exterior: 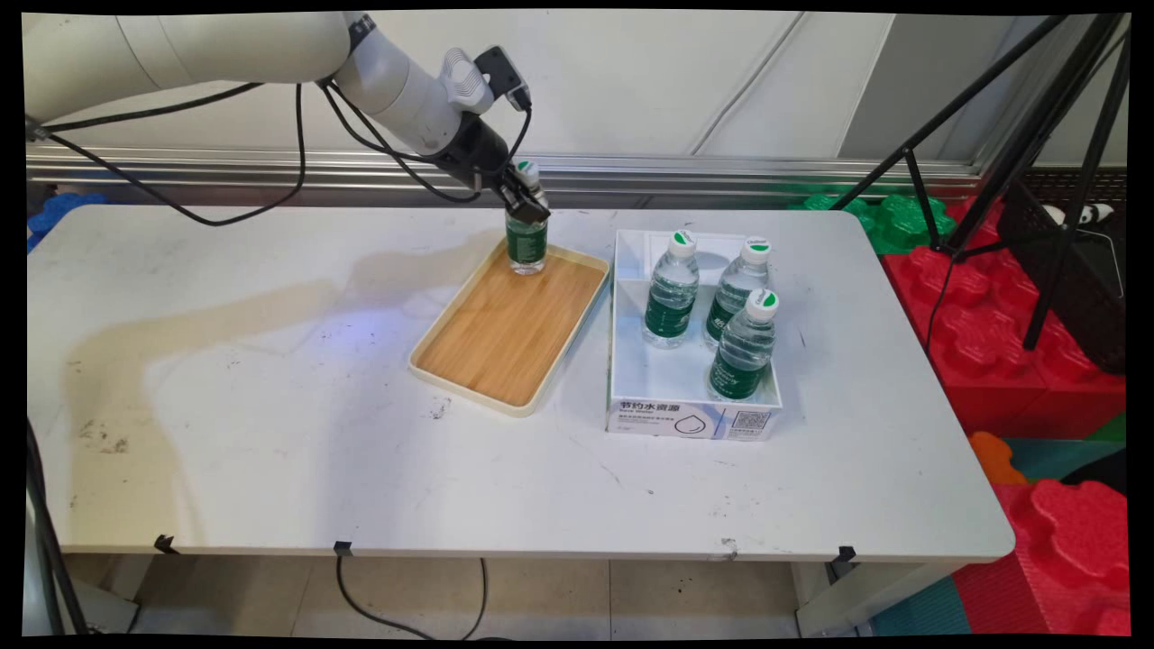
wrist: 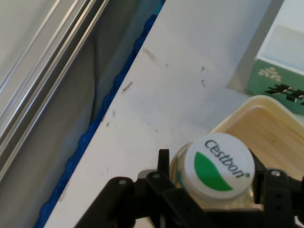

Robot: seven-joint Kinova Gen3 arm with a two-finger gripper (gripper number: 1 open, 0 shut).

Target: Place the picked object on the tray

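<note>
White worktop [exterior: 270, 433] before a pale wall, black two-finger tool [exterior: 525, 204] pinching a clear green-labelled water bottle [exterior: 526, 242] standing upright at the far end of a bamboo tray [exterior: 505, 338], three similar bottles [exterior: 672, 290] in a white box [exterior: 694, 416] beside.

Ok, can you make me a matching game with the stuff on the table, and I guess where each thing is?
Things:
1. tool
2. wooden tray
3. three bottles
4. white box

Places:
A. standing inside the white box
B. right of the wooden tray
C. closed around a bottle on the tray's far end
D. on the table, left of the box

Pairs: 1-C, 2-D, 3-A, 4-B
</note>
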